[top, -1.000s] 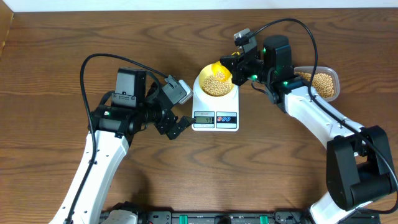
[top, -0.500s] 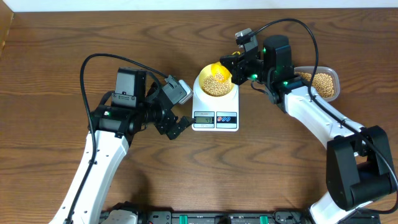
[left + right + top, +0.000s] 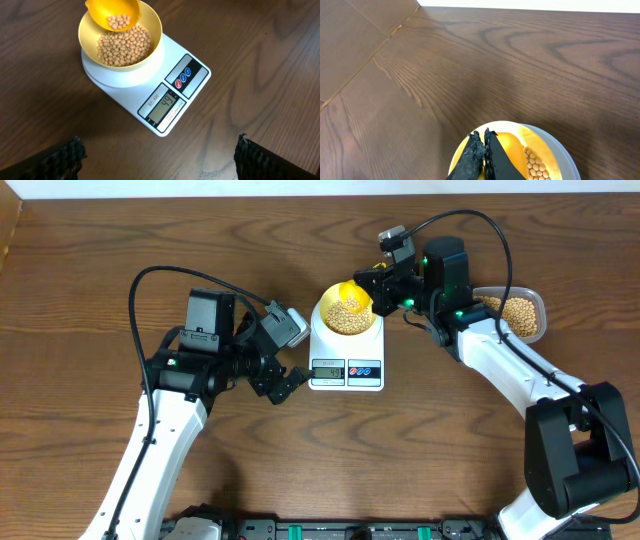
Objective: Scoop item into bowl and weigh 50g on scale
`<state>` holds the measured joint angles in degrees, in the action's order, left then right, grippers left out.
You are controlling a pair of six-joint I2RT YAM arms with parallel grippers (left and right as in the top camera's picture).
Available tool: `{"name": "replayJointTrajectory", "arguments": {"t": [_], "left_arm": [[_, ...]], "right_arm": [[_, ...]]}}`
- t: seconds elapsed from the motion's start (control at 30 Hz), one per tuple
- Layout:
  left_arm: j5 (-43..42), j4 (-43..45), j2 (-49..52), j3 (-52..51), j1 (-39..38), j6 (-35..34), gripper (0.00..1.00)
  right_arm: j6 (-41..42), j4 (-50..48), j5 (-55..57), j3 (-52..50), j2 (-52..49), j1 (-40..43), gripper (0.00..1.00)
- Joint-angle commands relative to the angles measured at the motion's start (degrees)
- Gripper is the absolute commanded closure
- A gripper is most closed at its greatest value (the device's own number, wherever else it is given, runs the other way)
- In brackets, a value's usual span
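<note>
The white scale [image 3: 365, 370] stands mid-table with digits on its display [image 3: 164, 105]. On its platform sits the pale-yellow bowl [image 3: 152, 30], part full of tan beans [image 3: 122, 47]. A yellow scoop [image 3: 112, 12] with a few beans in it hangs tilted over the bowl's far rim. My right gripper [image 3: 374, 286] is shut on the scoop's handle; in the right wrist view its fingers [image 3: 481, 134] press together above the scoop [image 3: 512, 152]. My left gripper [image 3: 289, 382] stands wide open just left of the scale's front, its fingertips [image 3: 70, 155] holding nothing.
A clear plastic tub [image 3: 537, 305] holding more beans stands at the right, behind my right arm. The brown wooden table [image 3: 330, 460] runs around the scale; a pale wall edge lies along the far side.
</note>
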<state>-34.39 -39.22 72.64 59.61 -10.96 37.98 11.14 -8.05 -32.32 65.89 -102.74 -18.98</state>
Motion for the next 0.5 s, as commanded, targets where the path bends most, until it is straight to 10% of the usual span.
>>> {"name": "replayJointTrajectory", "arguments": {"t": [0.0, 0.47], "left_arm": [[-0.74, -0.2, 0.35, -0.42, 0.24, 0.81, 0.02], [-0.74, -0.2, 0.35, -0.42, 0.24, 0.81, 0.02]], "right_arm": [[0.63, 0.17, -0.44, -0.02, -0.52, 0.42, 0.99], [0.15, 0.11, -0.15, -0.02, -0.52, 0.63, 0.99]]}}
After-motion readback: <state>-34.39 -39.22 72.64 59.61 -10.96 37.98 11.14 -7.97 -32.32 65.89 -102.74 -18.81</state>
